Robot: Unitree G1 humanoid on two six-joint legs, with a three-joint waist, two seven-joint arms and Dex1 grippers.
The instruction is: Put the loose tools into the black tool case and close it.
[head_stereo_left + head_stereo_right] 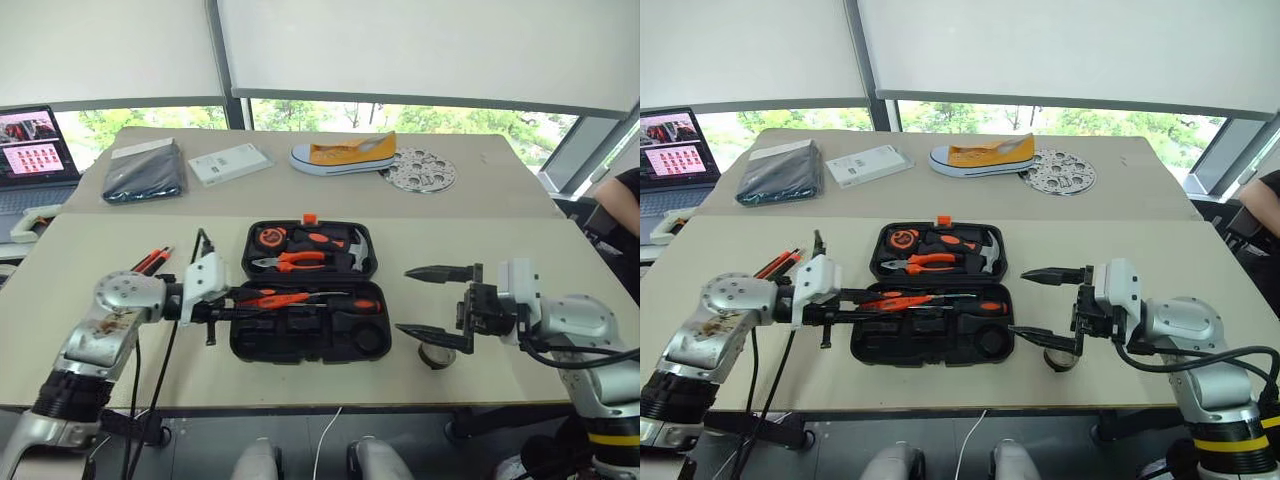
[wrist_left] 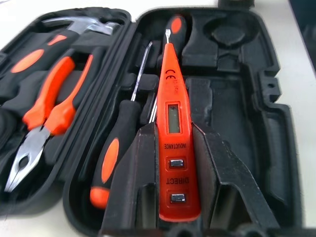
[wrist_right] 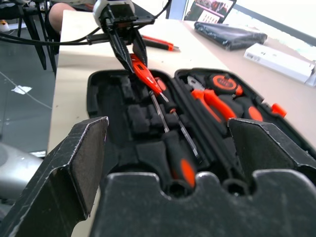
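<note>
The black plastic clamshell tool case (image 1: 310, 290) lies open mid-table, clear of the beige table's (image 1: 500, 380) near edge. The left end effector (image 1: 240, 297) clamps a slim all-orange tester screwdriver (image 2: 174, 118) over the case's front half, beside two black-and-orange-handled screwdrivers (image 1: 340, 303). At three o'clock, the right end effector (image 1: 437, 302) gapes wide above bare tabletop and a small dark tape roll (image 1: 437, 355). An orange-and-black utility knife (image 1: 150, 261) rests at nine o'clock.

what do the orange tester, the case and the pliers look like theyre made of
Orange tester: seemingly glossy moulded plastic, with a small display window, metal contact buttons and a thin bare-metal tip. Black tool case: matte black plastic by its look, with moulded slots inside. Pliers: dull grey steel jaws; the orange handles look like rubbery or plastic sleeves, though which is uncertain.
</note>
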